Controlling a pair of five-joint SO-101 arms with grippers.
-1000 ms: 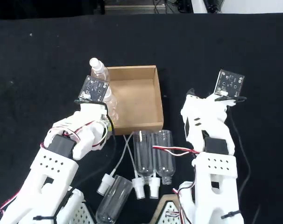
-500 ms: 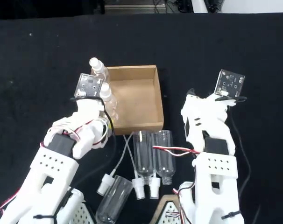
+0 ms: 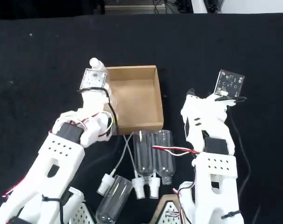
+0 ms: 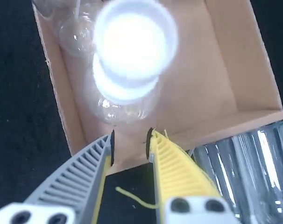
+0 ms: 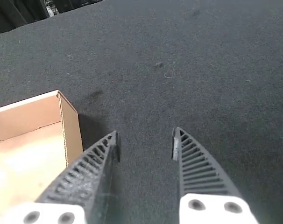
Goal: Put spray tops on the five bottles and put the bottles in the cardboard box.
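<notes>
Near the middle of the worktop, the left gripper hangs slightly parted and empty over the cardboard box, where a capped bottle stands upright. The right gripper hovers released beside the box. The clear bottles lying by the front edge look light, thin-walled and slippery; I'd take one around its neck.

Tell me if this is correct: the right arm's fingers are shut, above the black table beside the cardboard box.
Not quite: the fingers of the right gripper are open, as the right wrist view shows. They do hang above the black table beside the cardboard box.
</notes>
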